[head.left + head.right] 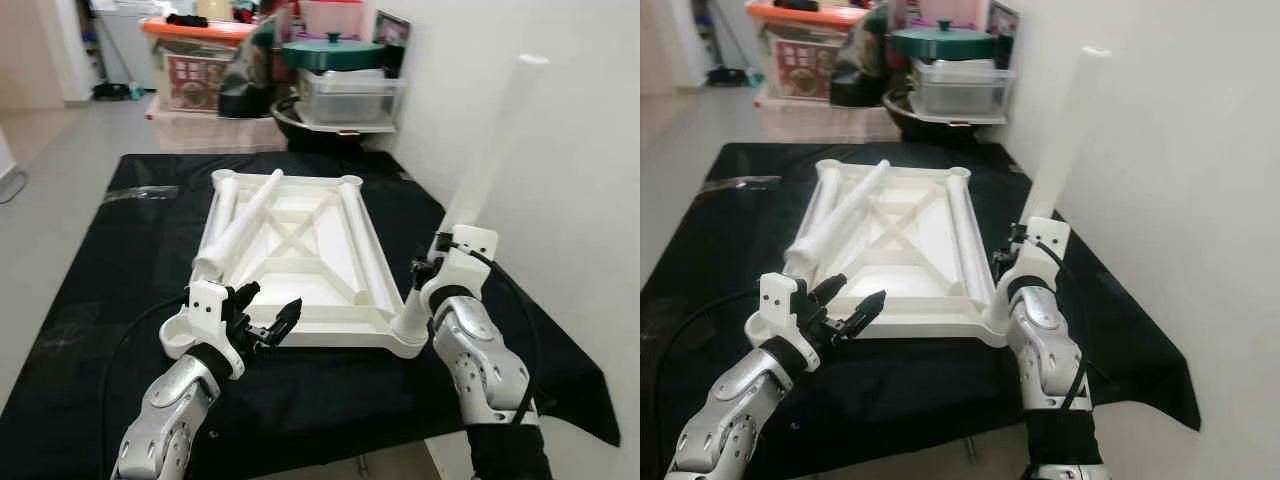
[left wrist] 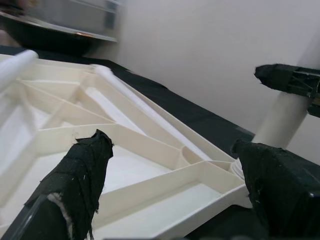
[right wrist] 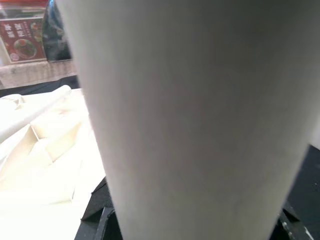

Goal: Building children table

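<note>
Nearest: left end effector, black fingers spread apart and gripping nothing, hovering just at the near edge of the tabletop.

Beside it: right end effector, standing at the near right corner and closing around an upright white leg; the wrist view is looking straight onto the leg's smooth round surface. The leg's foot is sitting in the near right corner socket, slightly tilted.

Middle: tabletop, white moulded plastic, lying upside down on a black cloth, ribbed underside with crossing braces facing up, round sockets at the corners. Three loose legs are lying inside it, tapered tubes, one slanting across.

Handling, as judged: light, stiff, hollow, likely slippery; the legs are best gripped low, near the socket end, the tabletop held by its rim.

Far: storage boxes and a green lid are sitting against the wall.
</note>
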`<state>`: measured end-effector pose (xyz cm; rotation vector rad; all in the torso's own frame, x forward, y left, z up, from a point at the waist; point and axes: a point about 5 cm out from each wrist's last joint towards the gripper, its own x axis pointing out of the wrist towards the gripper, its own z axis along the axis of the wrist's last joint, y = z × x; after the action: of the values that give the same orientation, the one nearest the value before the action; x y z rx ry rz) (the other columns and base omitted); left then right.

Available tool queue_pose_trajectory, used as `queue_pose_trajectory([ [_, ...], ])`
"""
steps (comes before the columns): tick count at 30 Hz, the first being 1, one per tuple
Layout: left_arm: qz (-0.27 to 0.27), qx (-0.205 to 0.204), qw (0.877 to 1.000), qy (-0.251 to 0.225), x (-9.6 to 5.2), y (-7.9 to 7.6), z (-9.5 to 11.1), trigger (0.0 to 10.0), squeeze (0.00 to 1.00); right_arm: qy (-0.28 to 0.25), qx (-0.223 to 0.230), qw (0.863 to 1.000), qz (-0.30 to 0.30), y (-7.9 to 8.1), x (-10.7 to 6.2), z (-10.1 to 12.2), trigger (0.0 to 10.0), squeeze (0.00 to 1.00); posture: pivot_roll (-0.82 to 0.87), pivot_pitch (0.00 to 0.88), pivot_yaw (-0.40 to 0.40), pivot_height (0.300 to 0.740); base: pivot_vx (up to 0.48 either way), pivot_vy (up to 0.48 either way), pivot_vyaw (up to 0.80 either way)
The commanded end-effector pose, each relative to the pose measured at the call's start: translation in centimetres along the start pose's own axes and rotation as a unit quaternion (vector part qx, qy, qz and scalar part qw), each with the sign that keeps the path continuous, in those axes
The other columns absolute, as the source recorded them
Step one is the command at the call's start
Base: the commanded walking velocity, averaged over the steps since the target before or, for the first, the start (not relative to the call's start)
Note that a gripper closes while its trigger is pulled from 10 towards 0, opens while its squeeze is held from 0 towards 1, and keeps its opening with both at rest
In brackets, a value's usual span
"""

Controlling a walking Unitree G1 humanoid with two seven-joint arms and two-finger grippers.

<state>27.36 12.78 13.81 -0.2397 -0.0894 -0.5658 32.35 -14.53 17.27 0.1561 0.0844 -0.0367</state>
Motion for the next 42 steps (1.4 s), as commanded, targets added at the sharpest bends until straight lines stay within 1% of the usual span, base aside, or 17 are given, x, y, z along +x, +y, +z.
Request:
queue_pose_trajectory([
  [1, -0.007, -0.003, 1.0, 0.004, 0.2, -0.3, -0.2, 10.0, 0.0, 0.048, 0.017, 0.998, 0.044, 0.7, -0.3, -2.0, 10.0, 0.0, 0.05, 0.0, -0.098, 0.74, 0.0, 0.0, 0.0],
  [2, -0.003, -0.002, 1.0, 0.003, 0.2, 0.0, -0.2, 10.0, 0.0, 0.003, 0.049, 0.99, 0.136, 2.3, -0.6, -0.5, 10.0, 1.0, 0.06, 0.0, -0.104, 0.74, 0.0, 0.0, 0.0],
  [5, -0.003, -0.003, 1.0, 0.002, 0.3, 0.0, -0.2, 10.0, 0.0, -0.002, 0.065, 0.976, 0.207, 3.2, -0.8, 0.3, 10.0, 1.0, 0.05, 0.0, -0.101, 0.74, 0.0, 0.0, 0.0],
  [6, -0.004, 0.0, 1.0, 0.003, 0.3, -0.1, -0.2, 10.0, 0.0, 0.001, 0.055, 0.971, 0.235, 3.3, -0.8, 0.5, 10.0, 0.0, 0.05, 0.0, -0.099, 0.74, 0.0, 0.0, 0.0],
  [15, 0.0, -0.004, 1.0, 0.001, 0.3, 0.2, -0.2, 10.0, 0.0, -0.012, 0.025, 0.944, 0.328, 3.5, -1.6, 1.8, 10.0, 0.0, 0.06, 0.0, -0.101, 0.74, 0.0, 0.0, 0.0],
  [17, -0.004, -0.005, 1.0, 0.003, 0.4, 0.2, -0.2, 10.0, 0.0, 0.002, -0.018, 0.881, 0.473, 4.5, -3.9, 1.2, 9.5, 0.0, 0.06, 0.0, -0.101, 0.74, 0.0, 0.0, 0.0],
  [19, -0.004, -0.005, 1.0, 0.003, 0.4, 0.2, -0.2, 10.0, 0.0, 0.002, -0.018, 0.881, 0.473, 4.5, -3.9, 1.2, 9.5, 0.0, 0.06, 0.0, -0.101, 0.74, 0.0, 0.0, 0.0],
  [20, -0.007, -0.002, 1.0, 0.005, 0.3, -0.1, -0.3, 10.0, 0.0, 0.016, -0.036, 0.864, 0.502, 4.9, -4.4, 0.3, 4.7, 0.0, 0.06, 0.0, -0.1, 0.74, 0.0, 0.0, 0.0],
  [21, -0.006, -0.002, 1.0, 0.005, 0.3, -0.1, -0.3, 10.0, 0.0, 0.035, -0.037, 0.865, 0.5, 5.0, -4.2, -0.6, 0.0, 0.0, 0.07, 0.0, -0.106, 0.74, 0.0, 0.0, 0.0],
  [28, -0.004, -0.002, 1.0, 0.004, 0.1, -0.1, -0.3, 10.0, 0.0, 0.062, -0.017, 0.874, 0.482, 5.4, -3.8, -1.8, 0.0, 0.0, 0.07, 0.0, -0.102, 0.74, 0.0, 0.0, 0.0],
  [29, -0.003, -0.004, 1.0, 0.003, 0.1, 0.0, -0.3, 10.0, 0.0, 0.075, -0.016, 0.895, 0.44, 5.1, -3.0, -2.4, 0.0, 0.0, 0.07, 0.0, -0.104, 0.74, 0.0, 0.0, 0.0],
  [31, -0.003, -0.004, 1.0, 0.003, 0.1, 0.0, -0.3, 10.0, 0.0, 0.075, -0.016, 0.895, 0.44, 5.1, -3.0, -2.4, 0.0, 0.0, 0.07, 0.0, -0.104, 0.74, 0.0, 0.0, 0.0],
  [33, -0.008, -0.003, 1.0, 0.004, 0.1, -0.2, -0.2, 10.0, 0.0, 0.119, -0.01, 0.973, 0.196, 1.7, 0.3, -4.2, 0.0, 0.0, 0.06, 0.0, -0.099, 0.74, 0.0, 0.0, 0.0],
  [34, -0.008, -0.003, 1.0, 0.004, 0.1, -0.2, -0.2, 10.0, 0.0, 0.119, -0.01, 0.973, 0.196, 1.7, 0.3, -4.2, 0.0, 0.0, 0.06, 0.0, -0.099, 0.74, 0.0, 0.0, 0.0],
  [35, -0.006, -0.004, 1.0, 0.003, 0.1, -0.2, -0.3, 10.0, 0.0, 0.137, 0.022, 0.989, -0.053, -2.9, 1.2, -5.6, 0.0, 0.0, 0.06, 0.0, -0.103, 0.74, 0.0, 0.0, 0.0],
  [37, -0.005, -0.005, 1.0, 0.001, 0.2, 0.0, -0.2, 10.0, 0.0, 0.136, 0.032, 0.98, -0.145, -4.9, 0.5, -6.1, 0.0, 0.0, 0.07, 0.0, -0.105, 0.74, 0.0, 0.0, 0.0],
  [42, -0.007, -0.002, 1.0, 0.003, 0.2, -0.3, -0.2, 10.0, 0.0, 0.119, 0.022, 0.979, -0.162, -4.8, -0.1, -5.5, 0.0, 0.0, 0.05, 0.0, -0.098, 0.74, 0.0, 0.0, 0.0],
])
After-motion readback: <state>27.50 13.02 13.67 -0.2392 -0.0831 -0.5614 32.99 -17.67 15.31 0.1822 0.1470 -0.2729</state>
